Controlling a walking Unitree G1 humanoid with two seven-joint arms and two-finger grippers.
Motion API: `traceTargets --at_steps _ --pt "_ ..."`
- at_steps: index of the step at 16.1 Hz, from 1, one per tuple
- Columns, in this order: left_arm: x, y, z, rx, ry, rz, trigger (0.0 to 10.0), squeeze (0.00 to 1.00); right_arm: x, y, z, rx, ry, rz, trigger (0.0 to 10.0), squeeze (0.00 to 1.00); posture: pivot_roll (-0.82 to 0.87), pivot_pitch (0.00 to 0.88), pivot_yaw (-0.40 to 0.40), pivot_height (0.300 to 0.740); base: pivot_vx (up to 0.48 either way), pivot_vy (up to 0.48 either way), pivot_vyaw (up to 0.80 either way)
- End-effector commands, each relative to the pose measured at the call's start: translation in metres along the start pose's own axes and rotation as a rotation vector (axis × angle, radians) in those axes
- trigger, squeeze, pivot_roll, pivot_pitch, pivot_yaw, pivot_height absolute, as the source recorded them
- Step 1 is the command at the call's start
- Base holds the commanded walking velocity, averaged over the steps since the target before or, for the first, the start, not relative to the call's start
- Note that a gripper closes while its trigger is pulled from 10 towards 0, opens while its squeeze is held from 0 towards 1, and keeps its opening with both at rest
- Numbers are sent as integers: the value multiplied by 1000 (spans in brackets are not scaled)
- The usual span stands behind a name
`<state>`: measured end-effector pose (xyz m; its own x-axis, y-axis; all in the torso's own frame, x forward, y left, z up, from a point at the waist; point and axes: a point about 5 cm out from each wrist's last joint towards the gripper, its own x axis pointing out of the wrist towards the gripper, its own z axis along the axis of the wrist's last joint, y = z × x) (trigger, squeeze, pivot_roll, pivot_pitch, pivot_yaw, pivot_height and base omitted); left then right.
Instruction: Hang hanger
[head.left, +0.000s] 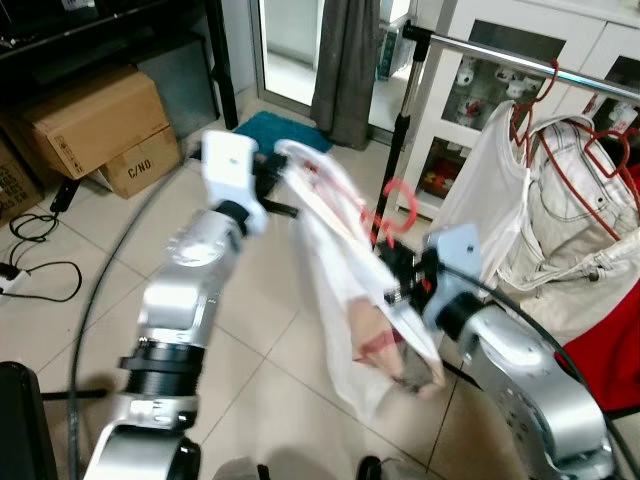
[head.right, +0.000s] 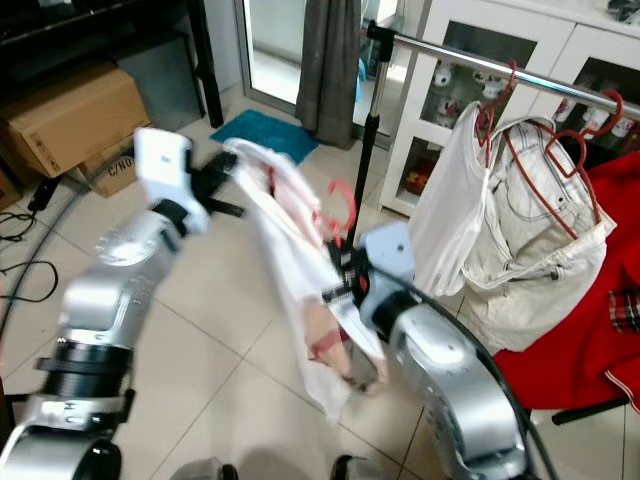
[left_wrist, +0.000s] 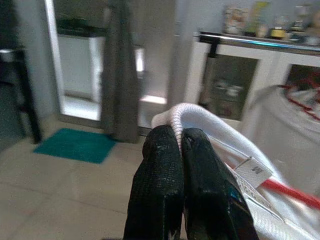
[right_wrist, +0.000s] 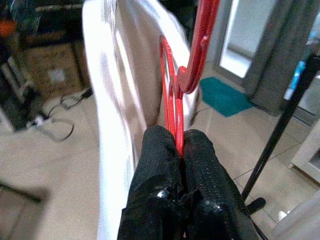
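The red hanger (right_wrist: 172, 85), dressed in a white garment (head.left: 345, 290), was held off the floor between the robot's two grippers and was not yet on the clothes rail (head.right: 500, 68); as far as the pictures showed, carrying it was under way and the hooking itself remained to be done. The right gripper (right_wrist: 181, 142) had its jaws pressed shut on the hanger's thin red wire, with the curved hook (head.left: 400, 205) rising just beyond the fingertips and the white cloth draped to one side of them. The left gripper (left_wrist: 180, 135) had its jaws closed on the garment's rolled white collar edge, a small sewn label (left_wrist: 252, 172) lying just beside the fingers and a stretch of red wire showing under the fabric past them. The garment looked thin and limp, hanging in a long fold between the two arms, with a reddish print near its lower end. Beyond the right gripper's jaws stood the rail's black upright (head.left: 400, 130), and farther along the chrome bar other red hangers (head.right: 560, 150) already carried pale clothes (head.right: 520, 240). A teal mat (left_wrist: 75, 145) lay on the tiled floor (head.left: 270, 350) ahead of the left jaws, by a grey curtain (head.left: 345, 60), with cardboard boxes (head.left: 100, 125) well off to the side.
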<state>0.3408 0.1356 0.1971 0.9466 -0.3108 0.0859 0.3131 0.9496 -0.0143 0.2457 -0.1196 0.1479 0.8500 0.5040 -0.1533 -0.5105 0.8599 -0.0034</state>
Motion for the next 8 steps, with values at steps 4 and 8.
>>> traceTargets --at_steps 4,8 --pt "2 61 40 151 -70 262 0 0 -23 13 2 95 -58 255 0 0 32 23 -18 740 0 0 0" --pt "7 92 35 190 -14 359 0 0 -30 11 12 195 -157 301 0 0 30 24 -6 740 0 0 0"
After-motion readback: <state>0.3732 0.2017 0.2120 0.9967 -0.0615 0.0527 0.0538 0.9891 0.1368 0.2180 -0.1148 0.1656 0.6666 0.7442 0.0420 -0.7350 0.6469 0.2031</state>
